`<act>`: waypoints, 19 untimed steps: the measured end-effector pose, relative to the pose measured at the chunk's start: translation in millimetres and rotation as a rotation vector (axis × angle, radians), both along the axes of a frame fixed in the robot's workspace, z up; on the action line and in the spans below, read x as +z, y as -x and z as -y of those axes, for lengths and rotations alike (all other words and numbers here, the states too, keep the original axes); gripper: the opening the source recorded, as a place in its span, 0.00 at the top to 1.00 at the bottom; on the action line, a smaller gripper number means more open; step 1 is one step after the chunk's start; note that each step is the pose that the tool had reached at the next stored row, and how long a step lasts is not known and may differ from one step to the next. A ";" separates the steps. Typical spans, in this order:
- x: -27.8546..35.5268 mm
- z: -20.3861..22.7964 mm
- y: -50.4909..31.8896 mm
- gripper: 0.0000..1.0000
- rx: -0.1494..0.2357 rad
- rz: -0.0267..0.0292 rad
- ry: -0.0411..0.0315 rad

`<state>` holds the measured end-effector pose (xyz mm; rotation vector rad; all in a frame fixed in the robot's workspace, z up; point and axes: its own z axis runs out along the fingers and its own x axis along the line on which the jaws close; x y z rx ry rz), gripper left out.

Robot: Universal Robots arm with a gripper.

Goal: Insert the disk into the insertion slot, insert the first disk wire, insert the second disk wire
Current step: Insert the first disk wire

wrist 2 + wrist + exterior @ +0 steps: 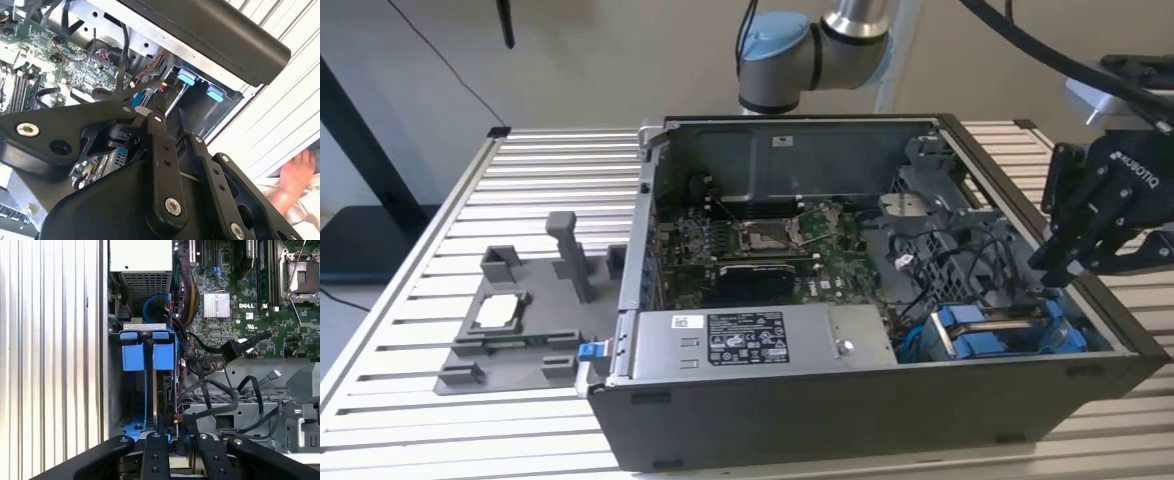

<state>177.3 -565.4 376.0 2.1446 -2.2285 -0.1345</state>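
At the exterior view's right, I find the gripper (pixel 1058 266) hanging over the open computer case (pixel 854 400), above the corner that houses the grey drive cage. The gripper is partly open. Noted in the first wrist view: the disk (pixel 165 357) stands edge-on inside the insertion slot (pixel 131 390), its blue frame tabs showing, with the gripper just beside it. Loose black cables (pixel 220 390) lie between the cage and the motherboard (pixel 240 300). The power supply (pixel 747 338) sits beside the cage. In the second wrist view, a person's hand (pixel 296 172) shows beyond the edge of the slatted table (pixel 547 170).
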 end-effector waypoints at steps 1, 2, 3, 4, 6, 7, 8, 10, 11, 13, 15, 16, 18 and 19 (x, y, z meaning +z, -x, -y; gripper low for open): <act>2.9 0.0 0.1 0.73 0.000 0.0003 0.0000; 5.4 0.0 0.1 0.73 0.000 0.0008 -0.0001; 7.6 0.0 0.1 0.73 0.000 0.0015 -0.0001; 9.1 0.0 0.2 0.73 0.000 0.0021 0.0001; 9.6 0.0 0.2 0.73 0.000 0.0024 -0.0002; 9.6 0.0 0.2 0.73 0.000 0.0024 -0.0002; 9.6 0.0 0.2 0.73 0.000 0.0024 -0.0003; 9.8 -0.3 0.2 0.73 0.000 0.0025 0.0000; 10.0 -0.7 0.4 0.73 0.000 0.0025 0.0003; 9.8 -2.7 1.5 0.73 0.000 0.0025 0.0000; 9.8 -5.2 3.0 0.73 0.000 0.0027 0.0000; 9.8 -6.5 3.8 0.73 0.000 0.0029 0.0000; 9.8 -9.3 5.0 0.73 0.000 0.0035 -0.0002; 10.0 -10.6 5.5 0.73 0.000 0.0041 -0.0001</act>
